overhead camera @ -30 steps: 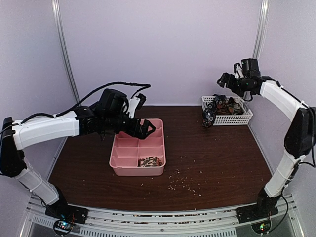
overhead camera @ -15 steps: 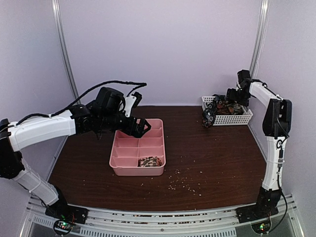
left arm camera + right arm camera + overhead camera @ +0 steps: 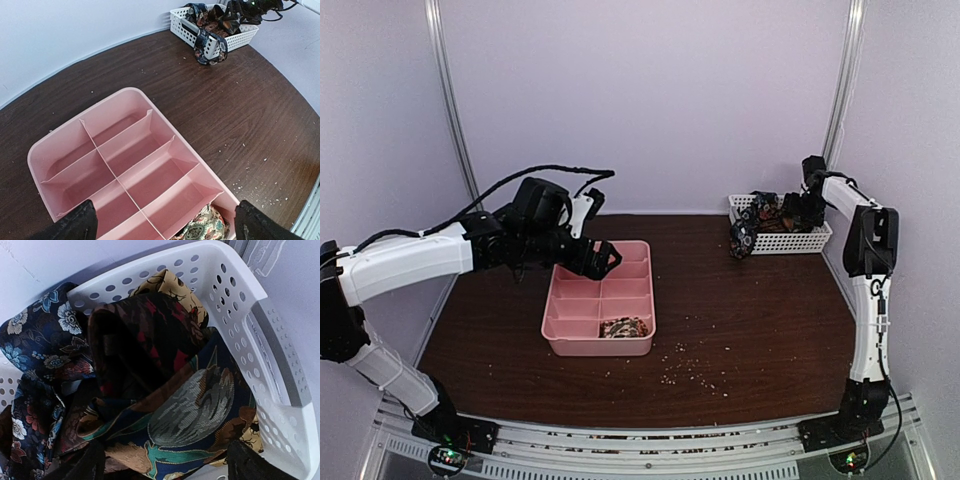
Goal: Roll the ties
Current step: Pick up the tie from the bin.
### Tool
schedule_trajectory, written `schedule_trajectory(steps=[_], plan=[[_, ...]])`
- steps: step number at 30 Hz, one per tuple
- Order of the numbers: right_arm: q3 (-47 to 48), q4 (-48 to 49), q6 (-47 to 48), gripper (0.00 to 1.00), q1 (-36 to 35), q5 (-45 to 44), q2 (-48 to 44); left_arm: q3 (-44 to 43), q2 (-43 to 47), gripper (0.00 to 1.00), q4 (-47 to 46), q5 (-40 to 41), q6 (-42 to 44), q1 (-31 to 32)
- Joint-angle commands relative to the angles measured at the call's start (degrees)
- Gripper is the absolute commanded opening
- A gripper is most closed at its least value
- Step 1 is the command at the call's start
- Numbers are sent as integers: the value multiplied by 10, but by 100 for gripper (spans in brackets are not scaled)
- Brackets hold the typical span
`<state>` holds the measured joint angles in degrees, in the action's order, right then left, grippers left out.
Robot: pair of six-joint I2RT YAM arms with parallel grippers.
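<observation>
On the left, the left hand [image 3: 605, 258] hangs just over the far part of the pink tray [image 3: 548, 332]. Its two fingers are wide apart and nothing is between them, so it holds nothing. Its own camera looks down past the finger tips into the tray.

The tray sits on the brown desk [image 3: 770, 320] and is split into little boxes. One rolled tie [image 3: 623, 327] lies in the near right box. It is a small coil with a busy pattern. The other boxes that show are bare. So I think one tie is done and put away, and that is all so far.

A bit to the right of the tray, pale crumbs [image 3: 686, 366] are sprinkled on the desk. They are not part of the job.

Far to the right, at the back of the desk, stands the white basket [image 3: 817, 241]. A heap of ties [image 3: 772, 212] lies in it, bunched and folded over each other, not rolled. One dark blue tie [image 3: 743, 237] with flowers flops over the basket's left wall and hangs down outside.

The right hand [image 3: 802, 210] is down in the basket, right over the heap. In its own camera its fingers are wide apart with a brown and green tie [image 3: 185, 410] between them. It is not pinching the tie yet. My guess is that it is going for the next tie.

Most of the job is left. Each tie in the heap has to come out, get rolled and go in a box. I cannot count how many ties there are.
</observation>
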<state>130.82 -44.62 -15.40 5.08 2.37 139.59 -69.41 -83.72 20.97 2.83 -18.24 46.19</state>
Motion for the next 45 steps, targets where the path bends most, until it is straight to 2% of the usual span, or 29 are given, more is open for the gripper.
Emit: schedule_trajectory(steps=[1, 5, 9, 11, 18, 23, 26, 29, 33, 36, 45], plan=[[26, 0, -1, 81, 0, -21, 17, 3, -4, 98, -14, 0, 11, -9], [34, 5, -2, 73, -1, -26, 28, 2, -7, 98, -13, -5, 11, -14], [56, -8, -10, 87, -1, -30, 51, 2, -6, 98, -14, -8, 11, -17], [56, -8, -14, 86, -1, -30, 59, 3, -6, 98, -14, -9, 12, -19], [46, -9, -16, 51, -1, -27, 67, 6, -12, 98, -22, -21, 11, -26], [27, -3, -10, 37, 0, -29, 35, 4, -18, 98, -28, -28, 9, -27], [12, 3, -12, 33, -1, -29, 0, 2, -18, 98, -28, -31, 8, -28], [-6, 13, -13, 24, -2, -28, -46, 2, -16, 98, -29, -32, 7, -27], [-7, 11, -13, 4, -1, -27, -83, 3, -9, 98, -28, -32, 6, -28], [-6, 10, -14, 0, -2, -24, -103, 6, -4, 98, -27, -32, 5, -27], [1, 22, -17, 0, -2, -2, -179, 13, 13, 98, -24, -29, 5, -28]])
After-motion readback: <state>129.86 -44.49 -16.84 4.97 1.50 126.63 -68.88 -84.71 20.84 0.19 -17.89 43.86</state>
